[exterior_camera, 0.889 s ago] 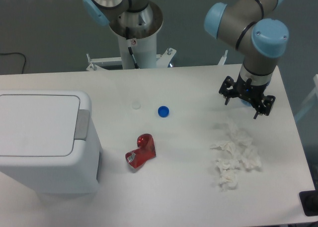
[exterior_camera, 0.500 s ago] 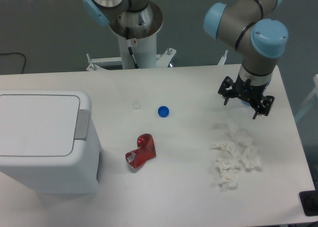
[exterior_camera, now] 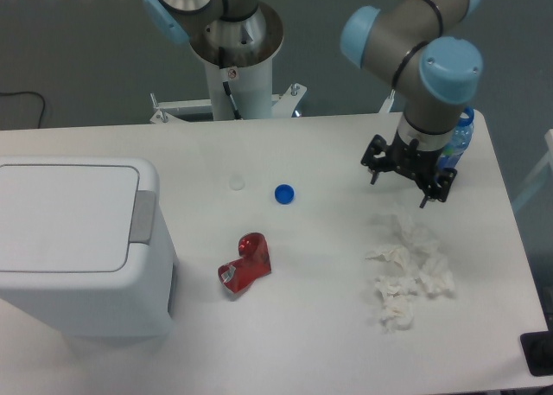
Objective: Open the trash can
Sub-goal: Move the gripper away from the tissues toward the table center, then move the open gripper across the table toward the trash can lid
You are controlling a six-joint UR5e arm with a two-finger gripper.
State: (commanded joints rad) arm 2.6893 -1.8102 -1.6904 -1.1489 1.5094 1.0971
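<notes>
The tool (exterior_camera: 404, 177) hangs above the surface (exterior_camera: 328, 326) with its fingers spread and nothing between them. The trash can (exterior_camera: 78, 244) sits well apart — far off at the opposite end, lid shut, grey tab (exterior_camera: 143, 217) on its near edge. Crumpled tissues (exterior_camera: 408, 270) lie just below the tool; a blue cap (exterior_camera: 284, 193) and a red crushed wrapper (exterior_camera: 244, 264) lie between.

Trash can (exterior_camera: 69, 239) lid shut (tool (exterior_camera: 406, 179) open, well apart).

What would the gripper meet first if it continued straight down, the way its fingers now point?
Probably the bare table, just above the crumpled tissue pile. The gripper hangs open, and depth from this single view is uncertain, so it might graze the tissue's upper edge.
</notes>
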